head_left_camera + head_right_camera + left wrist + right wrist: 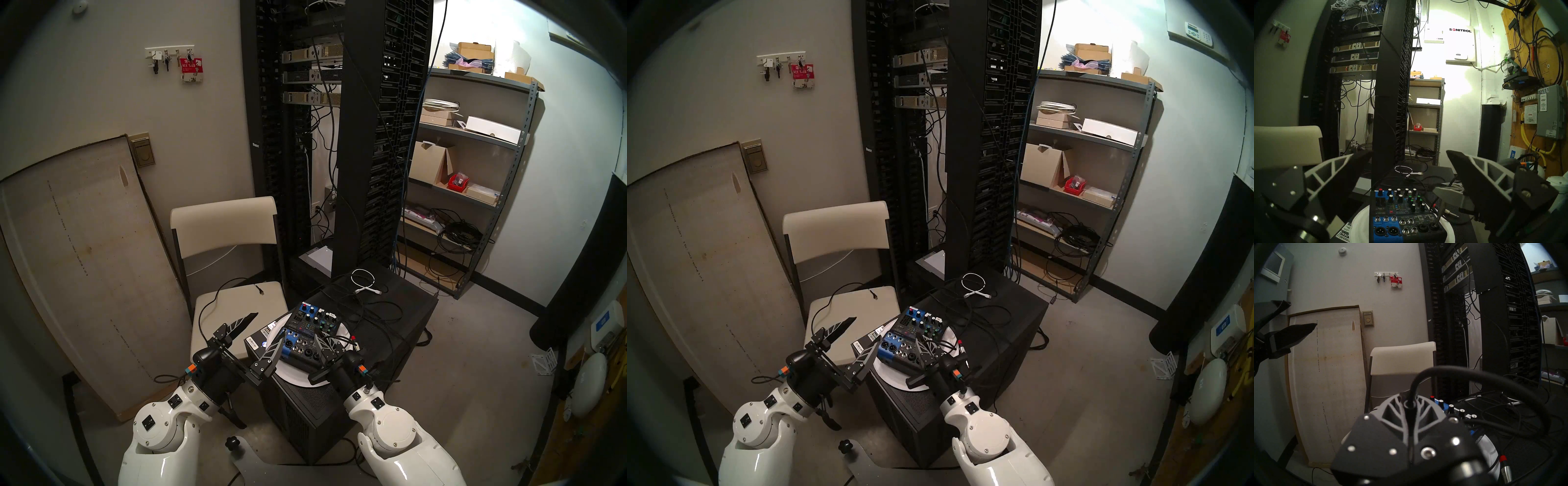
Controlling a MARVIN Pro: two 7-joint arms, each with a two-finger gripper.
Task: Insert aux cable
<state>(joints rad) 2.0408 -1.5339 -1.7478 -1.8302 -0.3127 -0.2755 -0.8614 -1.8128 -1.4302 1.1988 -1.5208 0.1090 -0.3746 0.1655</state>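
A blue and black audio mixer (307, 331) sits on a white plate (295, 376) on top of a black case. My right gripper (325, 341) is shut on the aux cable's dark plug barrel, over the mixer's near right corner. In the left wrist view the plug (1440, 212) slants down with its tip at a round socket (1435, 224); I cannot tell how deep it sits. In the right wrist view the black cable (1474, 370) loops up out of the shut fingers (1390, 412). My left gripper (269, 324) is open and empty at the mixer's left.
A second jack plug with a red band (353, 339) lies on the case right of the plate. A coiled white cable (363, 278) and loose black cables lie behind the mixer. A beige folding chair (237, 298) stands left; a tall black rack (339, 135) rises behind.
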